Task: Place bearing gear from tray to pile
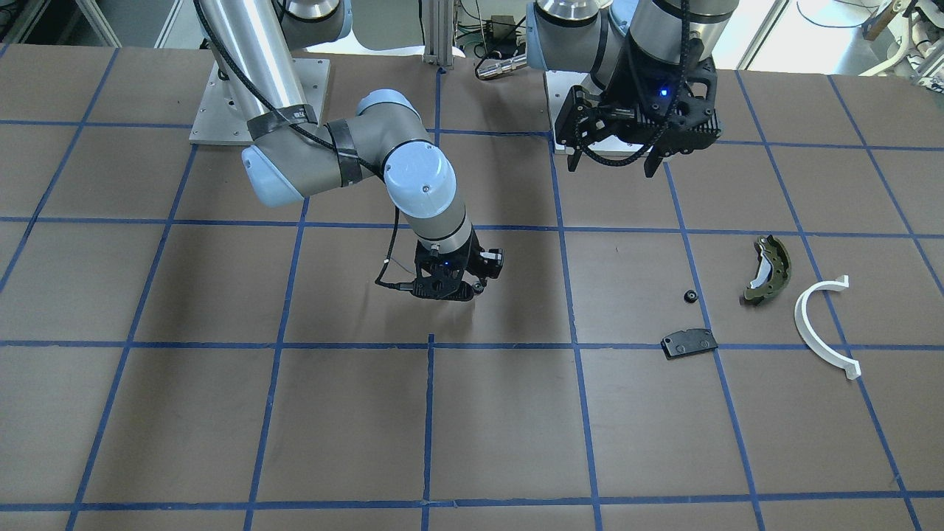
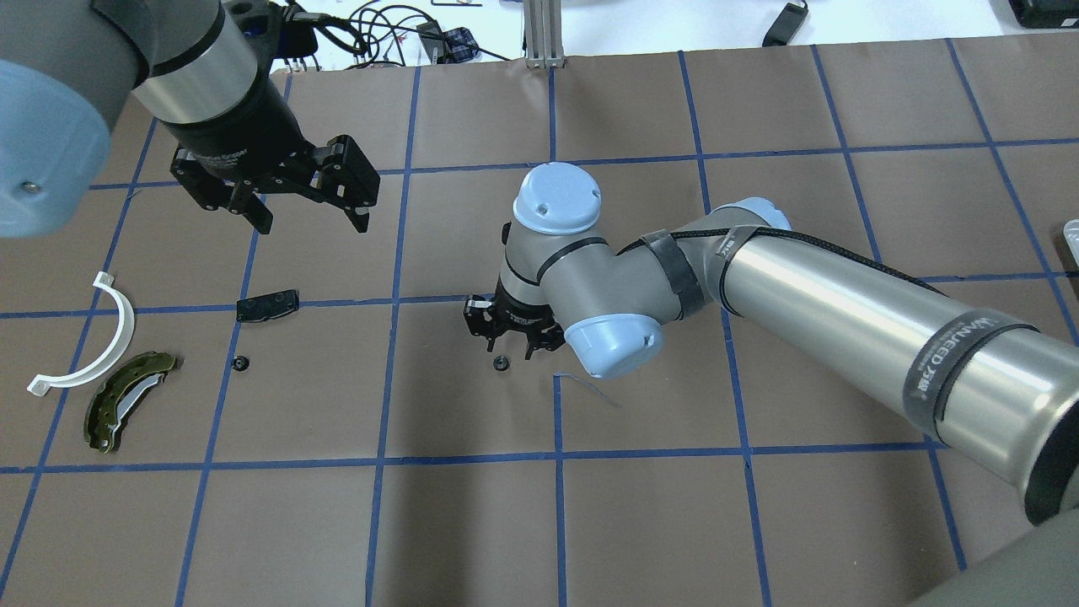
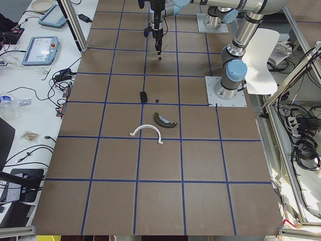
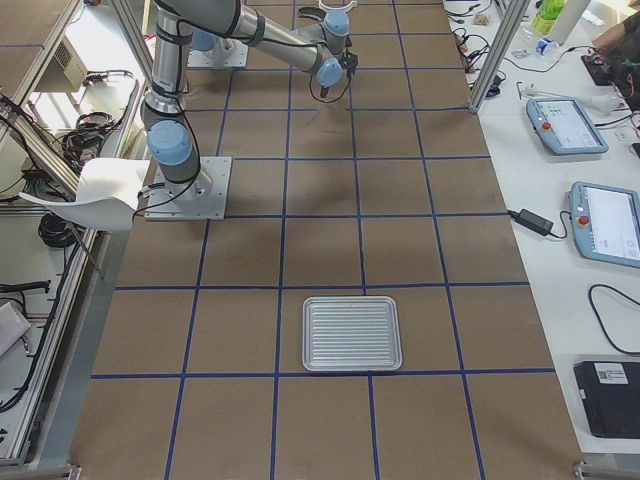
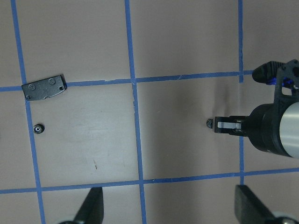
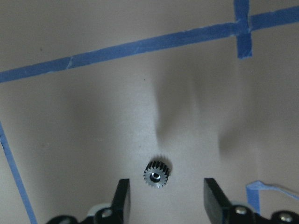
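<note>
At the middle of the counter [image 2: 759, 523], the right arm [image 2: 843, 295] held the right end effector [image 6: 166, 198] low over the bearing gear [image 6: 157, 176]. Its fingers were spread, and the gear lay flat on the paper between them, apparently touching neither. The gear sat off centre, nearer one finger. A clean pinch would likely call for a small sideways correction before closing across the teeth, then a straight lift. A lopsided squeeze could flick so small a part away.

The left end effector [image 2: 312, 221] hovered high, fingers spread and nothing in them, over toward the pile [image 1: 774, 262]. It looked the likeliest thing to crowd a carry in that direction. The tray [image 4: 352, 333] lay well apart, at the counter's far right end.

The pile's parts lay loose. A white half-ring [image 2: 128, 324] sat just beside an olive brake shoe [image 2: 114, 392], with a black pad [image 2: 267, 305] apart from both and a second gear [image 2: 240, 364] near the pad. Bare counter lay between the bearing gear and the pile.
</note>
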`<action>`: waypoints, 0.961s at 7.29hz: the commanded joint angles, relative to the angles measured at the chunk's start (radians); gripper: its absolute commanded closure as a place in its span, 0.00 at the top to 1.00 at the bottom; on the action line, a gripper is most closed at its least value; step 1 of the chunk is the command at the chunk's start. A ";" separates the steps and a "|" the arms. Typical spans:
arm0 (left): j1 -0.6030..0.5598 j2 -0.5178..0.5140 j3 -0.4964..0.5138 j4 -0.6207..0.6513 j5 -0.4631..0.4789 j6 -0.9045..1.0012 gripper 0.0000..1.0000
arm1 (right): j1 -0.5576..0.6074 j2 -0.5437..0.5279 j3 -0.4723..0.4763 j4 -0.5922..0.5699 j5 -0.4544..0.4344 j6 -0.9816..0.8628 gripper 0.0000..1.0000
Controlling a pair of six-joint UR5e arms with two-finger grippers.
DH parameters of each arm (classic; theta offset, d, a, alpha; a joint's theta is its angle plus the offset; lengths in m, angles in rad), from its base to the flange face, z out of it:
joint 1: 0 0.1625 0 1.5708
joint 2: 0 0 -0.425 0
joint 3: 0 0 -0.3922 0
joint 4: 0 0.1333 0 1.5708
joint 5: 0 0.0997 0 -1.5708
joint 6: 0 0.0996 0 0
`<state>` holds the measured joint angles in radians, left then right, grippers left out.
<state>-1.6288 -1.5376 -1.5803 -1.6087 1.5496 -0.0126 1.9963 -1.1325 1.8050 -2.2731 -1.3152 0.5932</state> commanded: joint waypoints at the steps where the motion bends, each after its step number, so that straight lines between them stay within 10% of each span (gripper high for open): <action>1: 0.001 -0.050 -0.102 0.047 -0.012 -0.024 1.00 | -0.051 -0.019 -0.038 0.007 -0.085 -0.026 0.99; 3: -0.008 -0.136 -0.269 0.401 -0.011 -0.079 1.00 | -0.176 -0.081 -0.119 0.143 -0.098 -0.085 1.00; 7: -0.184 -0.320 -0.287 0.521 -0.016 -0.334 1.00 | -0.468 -0.241 -0.133 0.439 -0.201 -0.431 1.00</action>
<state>-1.7551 -1.7927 -1.8638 -1.1449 1.5349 -0.2782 1.6100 -1.3198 1.6738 -1.9260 -1.4467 0.2765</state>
